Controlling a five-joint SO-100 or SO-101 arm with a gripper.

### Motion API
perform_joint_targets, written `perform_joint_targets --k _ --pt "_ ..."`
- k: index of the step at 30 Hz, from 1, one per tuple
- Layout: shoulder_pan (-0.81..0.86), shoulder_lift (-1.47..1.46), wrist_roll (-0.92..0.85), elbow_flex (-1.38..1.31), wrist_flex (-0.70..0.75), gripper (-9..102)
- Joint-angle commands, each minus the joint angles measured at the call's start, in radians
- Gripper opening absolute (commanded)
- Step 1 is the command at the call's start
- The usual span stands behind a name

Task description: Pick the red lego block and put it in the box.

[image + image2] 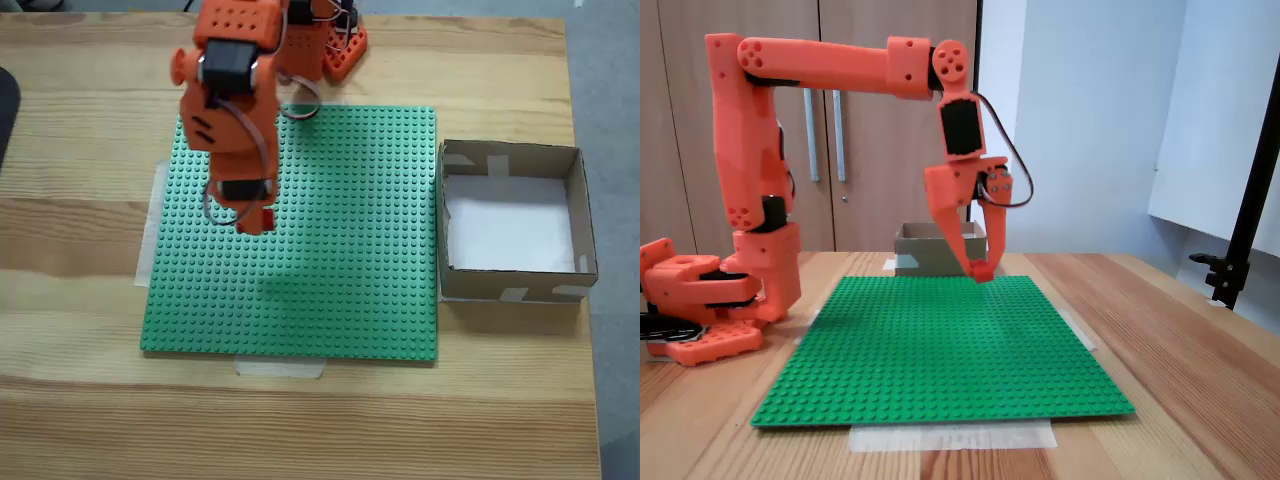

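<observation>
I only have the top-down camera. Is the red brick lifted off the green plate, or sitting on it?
Observer: Lifted. In the side fixed view the red lego block hangs clear above the green baseplate.
Operator: Is the end effector really gripping it?
Observer: Yes. The end effector points straight down, with both fingertips closed on the block's sides.

Bright, even light; soft shadows, sharp focus.
</observation>
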Motion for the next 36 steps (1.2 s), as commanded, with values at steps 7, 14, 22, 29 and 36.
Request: perform_joint_targets --k 7,14,22,29,36 --pt "-0.213 0.098 0.124 -0.184 0.107 4" --pt "-0.328 0.137 0.179 -0.207 0.110 5" --pt "-0.495 0.163 0.250 -0.215 0.110 4" --pt "-0.655 0.163 0.305 -0.216 0.104 5" --pt "-0.739 0.141 0.330 -0.227 0.098 5"
